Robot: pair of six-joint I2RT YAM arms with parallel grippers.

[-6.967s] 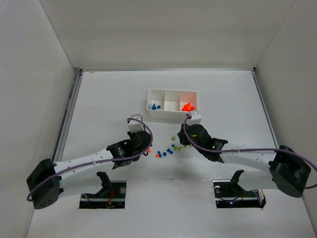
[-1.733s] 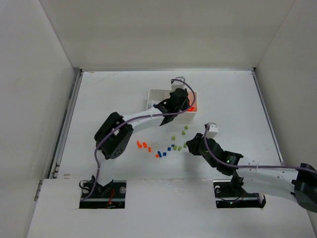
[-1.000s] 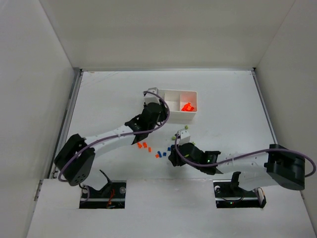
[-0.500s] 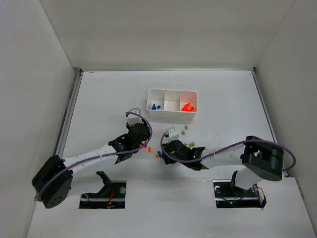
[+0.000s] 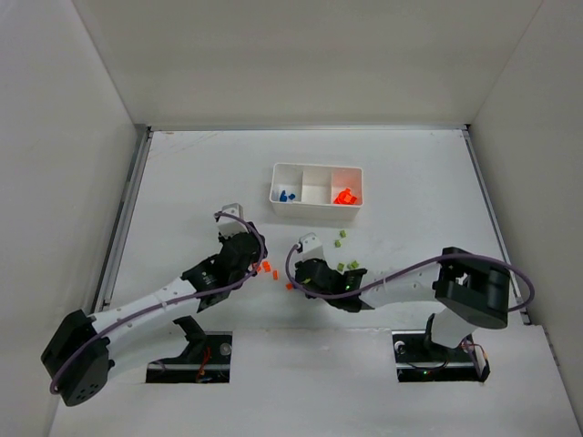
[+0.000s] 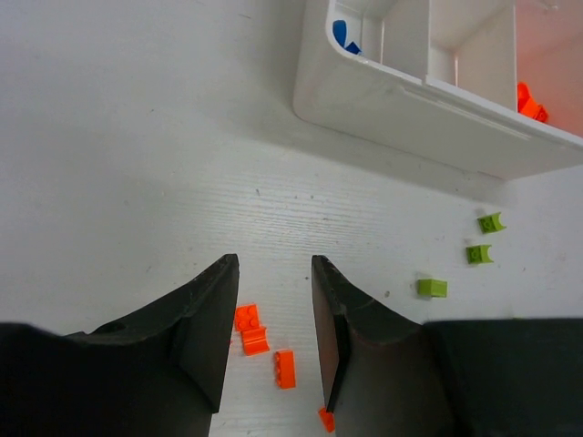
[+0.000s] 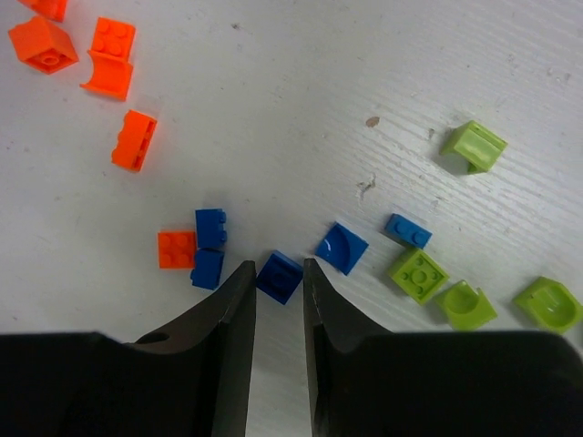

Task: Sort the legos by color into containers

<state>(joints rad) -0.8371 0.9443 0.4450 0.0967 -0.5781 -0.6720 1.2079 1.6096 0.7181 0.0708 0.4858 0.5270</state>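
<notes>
The white three-compartment tray [image 5: 316, 208] holds blue legos on the left [image 5: 285, 196] and orange-red ones on the right [image 5: 344, 196]. Its middle compartment looks bare. Loose legos lie in front of it. My left gripper [image 5: 259, 263] is open and low over the table, with orange-red legos [image 6: 255, 340] lying on the table beyond its fingers [image 6: 273, 264]. My right gripper [image 5: 294, 277] is closed narrowly on a dark blue lego [image 7: 279, 278] that rests on the table, both fingertips touching it [image 7: 278, 264].
Around the right gripper lie more blue legos [image 7: 209, 244], an orange-red one [image 7: 176, 248], a blue curved piece [image 7: 343, 248] and yellow-green ones [image 7: 418, 273]. Yellow-green legos [image 6: 479, 253] lie right of the left gripper, below the tray wall [image 6: 410, 96].
The left arm drew back from the tray towards the near edge and now stands over the orange-red legos. The right gripper slid left to the blue legos and closed on one.
</notes>
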